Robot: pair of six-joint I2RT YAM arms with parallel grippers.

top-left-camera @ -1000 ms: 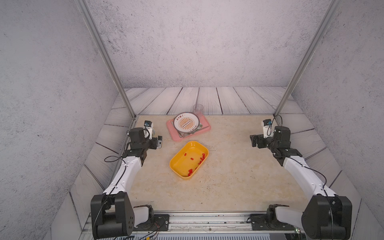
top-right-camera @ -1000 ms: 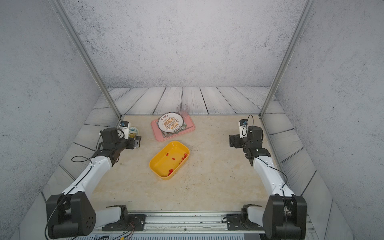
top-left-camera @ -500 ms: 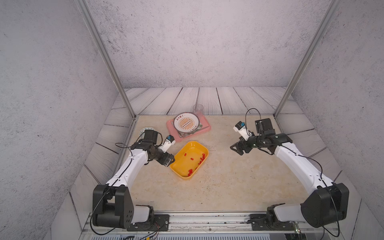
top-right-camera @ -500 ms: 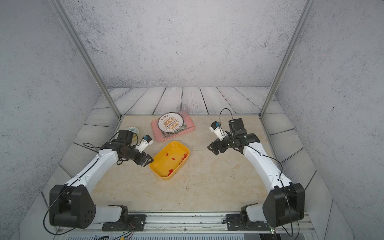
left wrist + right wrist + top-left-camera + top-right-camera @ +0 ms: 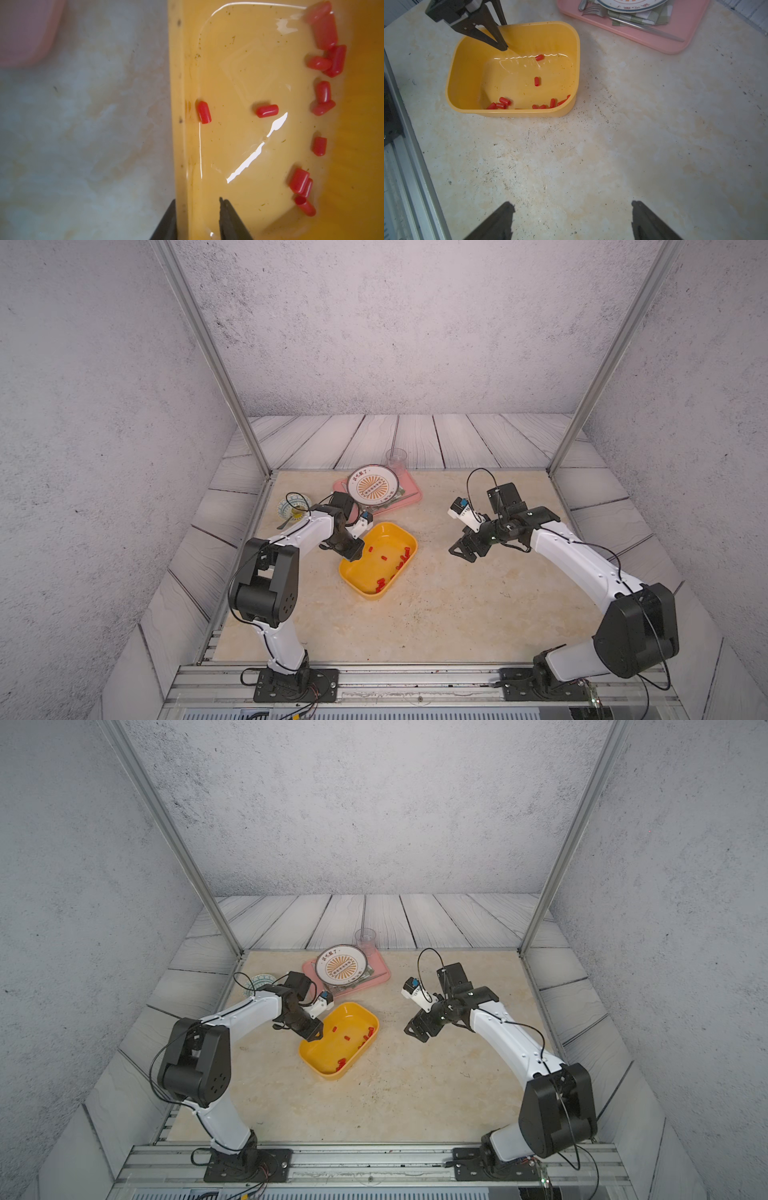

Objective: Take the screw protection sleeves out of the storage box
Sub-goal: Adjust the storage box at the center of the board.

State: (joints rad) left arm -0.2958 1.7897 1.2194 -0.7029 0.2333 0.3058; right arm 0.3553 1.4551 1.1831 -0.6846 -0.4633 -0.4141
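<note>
The yellow storage box sits left of the table's middle. Several red screw protection sleeves lie on its floor, most along one long wall, one near the wall by my left gripper. My left gripper straddles the box's left rim, with one finger outside and one inside and the jaws narrow. The frames do not show whether they pinch the wall. My right gripper hangs open and empty over bare table, right of the box.
Behind the box a pink tray carries a patterned plate, a cloth and cutlery. A clear cup stands at the tray's far edge. A small bowl with a spoon sits at the table's left edge.
Both arms swung in from the table's sides. My left gripper came down over the box's rim and its jaws narrowed sharply. My right gripper dropped a little closer to the table.
</note>
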